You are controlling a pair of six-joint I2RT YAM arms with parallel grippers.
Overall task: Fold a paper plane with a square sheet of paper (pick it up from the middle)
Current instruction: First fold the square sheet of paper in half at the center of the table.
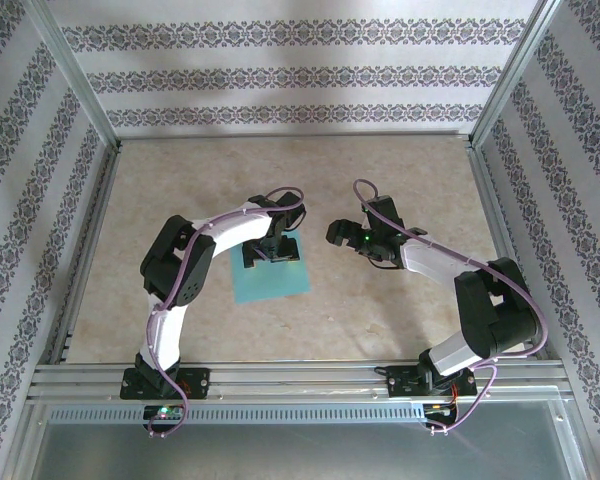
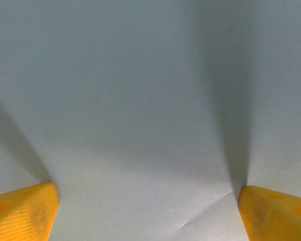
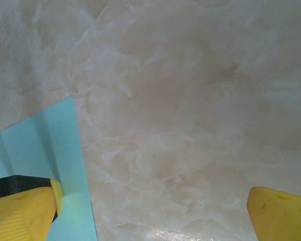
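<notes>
Left wrist: left end effector [image 2: 146, 201] open over the square sheet of paper [image 2: 140, 90]; I'd close slowly, pinching its middle. Right end effector [image 3: 153, 206] open too.

One thin teal square sheet of paper [image 1: 276, 282] lying on one beige marbled table [image 1: 380, 180], two white-and-black robot arms [image 1: 225, 228] [image 1: 430, 262] reaching, four yellow gripper fingers [image 2: 22, 211] showing.

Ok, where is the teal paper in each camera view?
Top external: the teal paper lies mid-table, under the left gripper.
Left wrist: it lies flat between the yellow fingertips.
Right wrist: lower left, beside a yellow fingertip.
Shared landmark: the paper's right edge against the marbled table.
</notes>
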